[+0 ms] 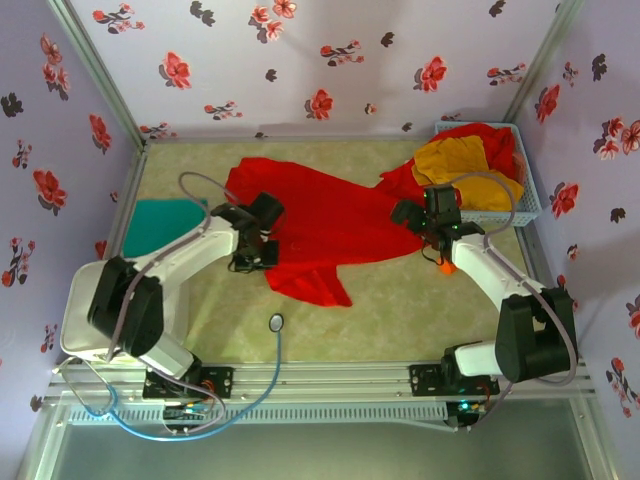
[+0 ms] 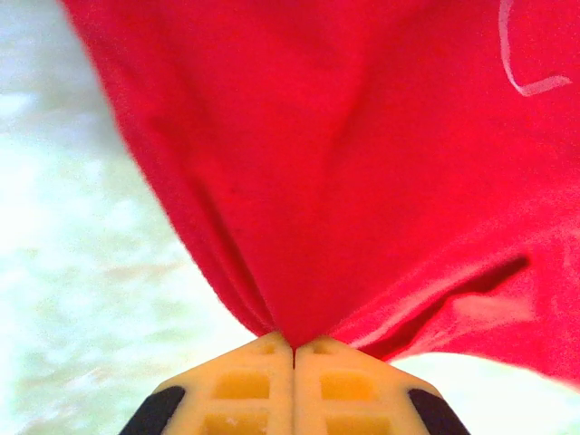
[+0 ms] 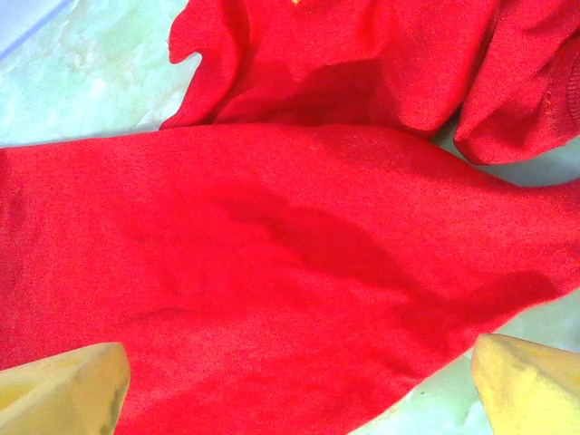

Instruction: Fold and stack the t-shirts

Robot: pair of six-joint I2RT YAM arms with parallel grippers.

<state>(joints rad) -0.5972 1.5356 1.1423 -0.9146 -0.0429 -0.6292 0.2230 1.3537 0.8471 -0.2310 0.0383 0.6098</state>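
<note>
A bright red t-shirt [image 1: 330, 225] lies spread and wrinkled across the middle of the table. My left gripper [image 1: 252, 256] is at its left edge; in the left wrist view its fingers [image 2: 293, 343] are shut on a pinched fold of this red t-shirt [image 2: 362, 163]. My right gripper [image 1: 441, 258] hangs at the shirt's right end. Its yellow fingertips [image 3: 63, 390] stand far apart, open over the red cloth [image 3: 272, 272], gripping nothing. A mustard-yellow t-shirt [image 1: 462, 165] and another red t-shirt [image 1: 495, 140] lie in the basket. A teal-green t-shirt [image 1: 160, 225] lies flat at the left.
The pale blue mesh basket [image 1: 530, 195] stands at the back right corner. Flowered walls close in the table on three sides. A blue cable with a small ring [image 1: 276, 322] lies near the front edge. Bare tabletop [image 1: 400, 310] shows in front of the shirt.
</note>
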